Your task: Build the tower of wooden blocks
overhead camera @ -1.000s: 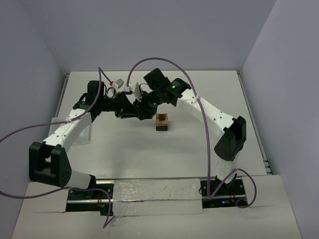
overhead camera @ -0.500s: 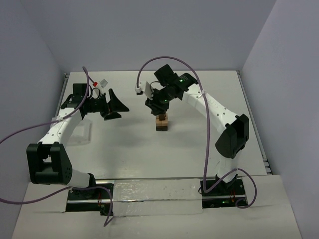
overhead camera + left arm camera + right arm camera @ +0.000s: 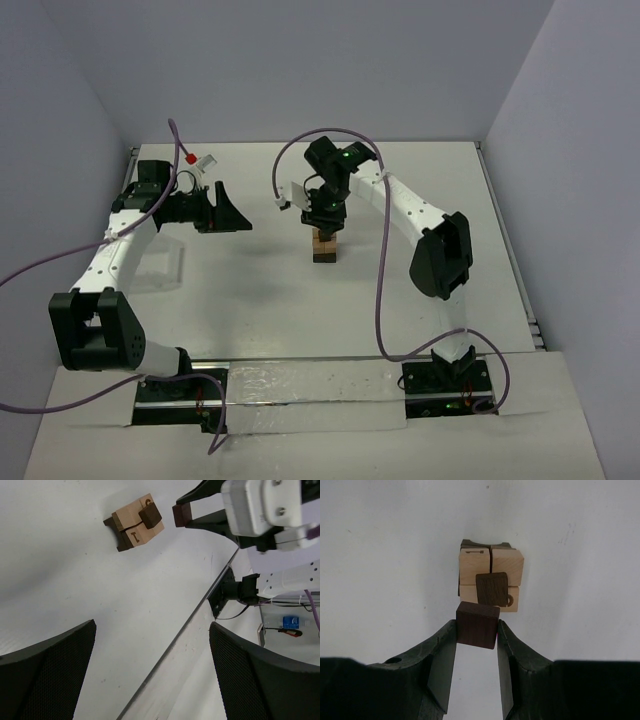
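the wood block tower (image 3: 324,247) stands near the middle of the white table (image 3: 250,300), a small squat stack. from the right wrist view the wood block tower (image 3: 490,577) has a dark brown layer at the bottom, four light tan blocks side by side above it, and one dark brown cube sitting on top, off to one side across the nearer tan blocks. a couple of the tan faces carry printed marks, too small to read properly.

the right gripper (image 3: 322,222) hangs right over the tower, pointing down. its jaws are closed on a single dark brown block (image 3: 477,625), pinched by two opposite faces between the black fingers (image 3: 440,650). in the left wrist view that dark brown block (image 3: 182,515) sits just beside the cube on top of the wood block tower (image 3: 135,527), with a thin gap between the two, so it is not resting on the stack.

the left gripper (image 3: 228,212) is well apart from the tower, off to the left side of the table and raised above it, aimed across towards the stack. its jaws are spread wide with nothing between them; in its own camera the left gripper (image 3: 150,675) shows only bare table between its two textured black fingers (image 3: 45,675).

purple cables (image 3: 380,270) loop off both arms.
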{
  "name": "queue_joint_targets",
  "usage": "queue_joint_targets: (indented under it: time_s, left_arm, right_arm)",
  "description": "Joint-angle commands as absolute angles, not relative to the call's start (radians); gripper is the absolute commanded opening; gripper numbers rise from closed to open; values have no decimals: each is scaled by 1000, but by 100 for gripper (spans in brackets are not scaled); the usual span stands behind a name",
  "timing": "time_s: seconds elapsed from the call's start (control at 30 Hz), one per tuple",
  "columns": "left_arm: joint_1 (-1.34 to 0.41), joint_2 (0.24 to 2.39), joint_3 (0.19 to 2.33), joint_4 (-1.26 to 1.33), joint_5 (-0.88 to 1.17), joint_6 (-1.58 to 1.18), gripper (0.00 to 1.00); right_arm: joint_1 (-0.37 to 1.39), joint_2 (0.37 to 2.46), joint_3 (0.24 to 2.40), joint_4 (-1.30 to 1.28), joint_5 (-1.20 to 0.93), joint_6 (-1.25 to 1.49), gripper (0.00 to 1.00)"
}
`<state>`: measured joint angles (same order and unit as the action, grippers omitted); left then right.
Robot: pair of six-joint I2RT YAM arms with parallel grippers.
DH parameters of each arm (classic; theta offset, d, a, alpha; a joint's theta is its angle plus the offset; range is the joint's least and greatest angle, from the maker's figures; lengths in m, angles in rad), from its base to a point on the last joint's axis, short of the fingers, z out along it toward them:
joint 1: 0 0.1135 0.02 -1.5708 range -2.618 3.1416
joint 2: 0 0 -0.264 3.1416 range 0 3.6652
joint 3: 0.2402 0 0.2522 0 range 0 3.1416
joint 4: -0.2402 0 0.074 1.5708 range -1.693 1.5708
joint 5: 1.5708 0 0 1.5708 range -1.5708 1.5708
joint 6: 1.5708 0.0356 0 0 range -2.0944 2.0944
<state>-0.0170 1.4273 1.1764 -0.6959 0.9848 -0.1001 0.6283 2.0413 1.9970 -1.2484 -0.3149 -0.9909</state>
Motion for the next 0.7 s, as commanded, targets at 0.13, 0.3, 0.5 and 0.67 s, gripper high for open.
queue_joint_targets:
  time_s: [0.13,0.3,0.5,0.67]
  left_arm:
    - [-12,1434,1218,-739,1021,-37,99]
    - [-12,1440,1223,-744,1023,-34,99]
    - [-12,1439,1228,-745,1018,-36,99]
    - [-12,1445,1230,-748,1022,-35,99]
  right_arm:
    - [620,2091,2092,-1304,-293,-1067,0]
    - [620,2117,2105,-1308,-295,-1074,1]
    - [620,2141,2120,-1315,-295,-1080,2]
    - [621,2153,2126,-1318,-298,-1085,4]
